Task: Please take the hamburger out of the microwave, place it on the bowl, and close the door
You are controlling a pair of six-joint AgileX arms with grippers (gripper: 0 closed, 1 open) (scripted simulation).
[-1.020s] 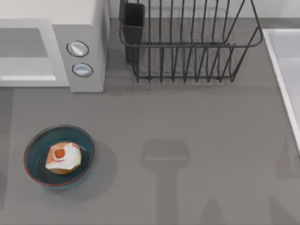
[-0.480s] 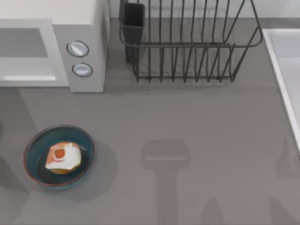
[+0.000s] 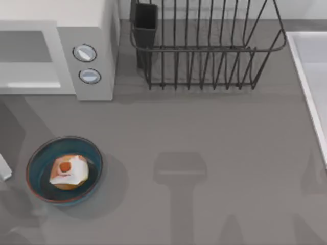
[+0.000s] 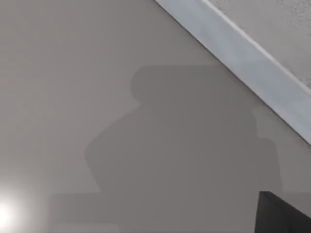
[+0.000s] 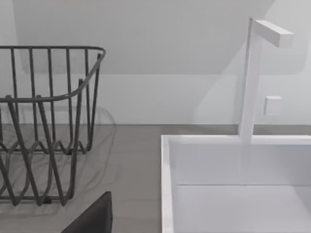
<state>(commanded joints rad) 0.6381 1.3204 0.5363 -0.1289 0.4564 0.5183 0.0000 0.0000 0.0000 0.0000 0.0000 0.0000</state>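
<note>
The hamburger, tan-orange with a white patch and a red spot, lies inside the blue bowl at the table's front left. Behind it at the back left stands the white microwave with two round knobs. Its door stands open, swung out from the white frame around the grey inside. A white piece of the door pokes in at the left edge beside the bowl, apart from it. A dark part of my left gripper hangs over bare table. A dark part of my right gripper shows near the rack and sink.
A dark wire dish rack with a black cup holder stands at the back middle. A white sink with a white tap takes the right side. Arm shadows fall on the grey table.
A white piece of the microwave door has come in at the left edge by the bowl, and the shadows there have shifted. The hamburger and bowl have not moved.
</note>
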